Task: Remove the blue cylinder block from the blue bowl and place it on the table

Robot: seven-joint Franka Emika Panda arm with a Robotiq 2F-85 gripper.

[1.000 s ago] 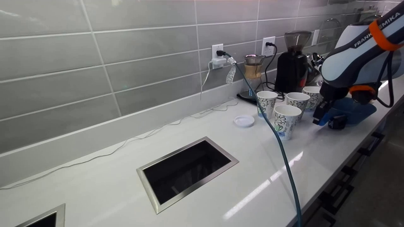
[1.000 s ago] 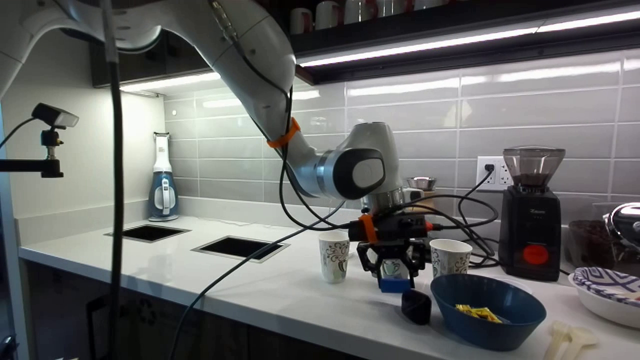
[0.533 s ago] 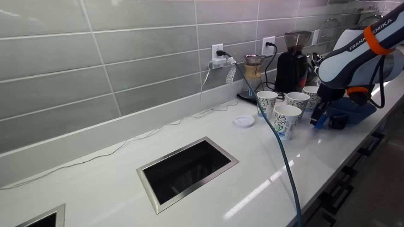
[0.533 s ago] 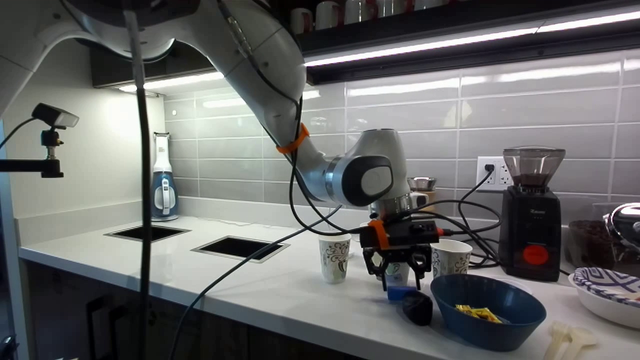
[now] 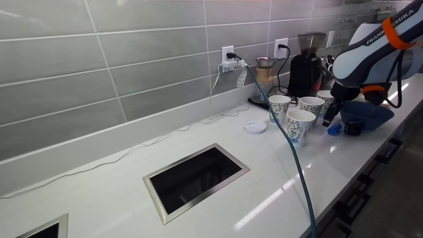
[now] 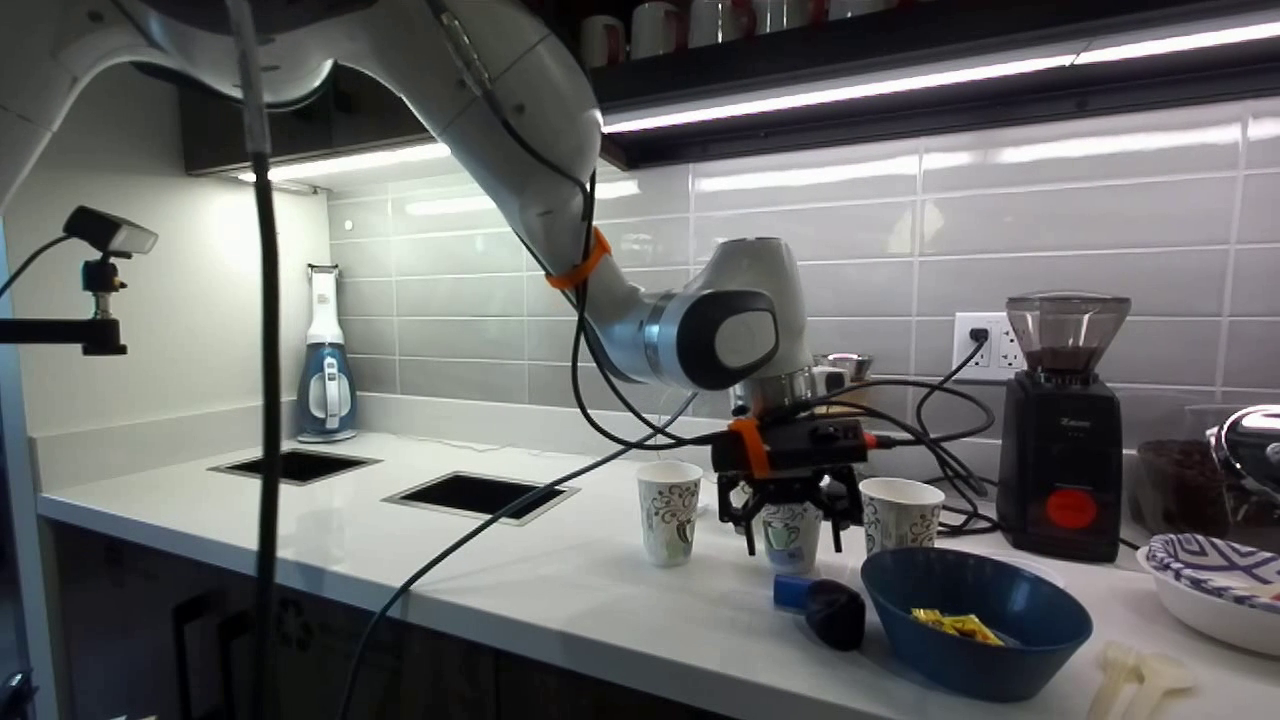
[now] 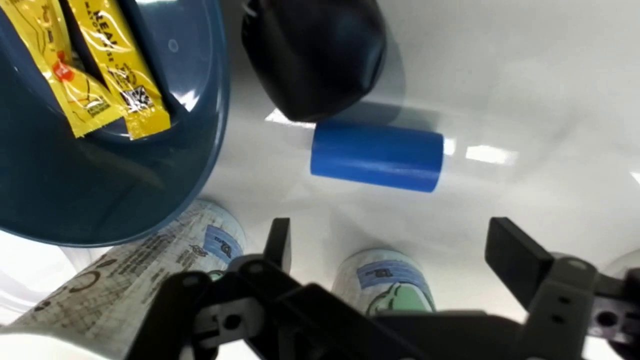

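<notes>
The blue cylinder block (image 7: 377, 156) lies on its side on the white table (image 6: 600, 600), right against a black rounded object. In both exterior views the block (image 6: 790, 591) (image 5: 334, 129) sits outside the blue bowl. Yellow packets (image 7: 120, 75) rest inside the blue bowl (image 6: 950, 655), which fills the left of the wrist view. My gripper (image 7: 390, 225) is open, its fingers wide apart with nothing held. In an exterior view the gripper (image 6: 795, 550) hangs just above the block, apart from it.
The black object (image 6: 835, 614) stands between block and bowl. Several patterned paper cups (image 5: 299, 127) are close to the gripper. A teal cable (image 5: 294, 158) crosses the counter. A coffee grinder (image 6: 1060, 460) stands by the wall; pale spoons (image 6: 1140, 680) lie near the bowl.
A second ago the gripper was shut on the blue block above the table. It lowered, opened and let the block go onto the table, then rose a little.
</notes>
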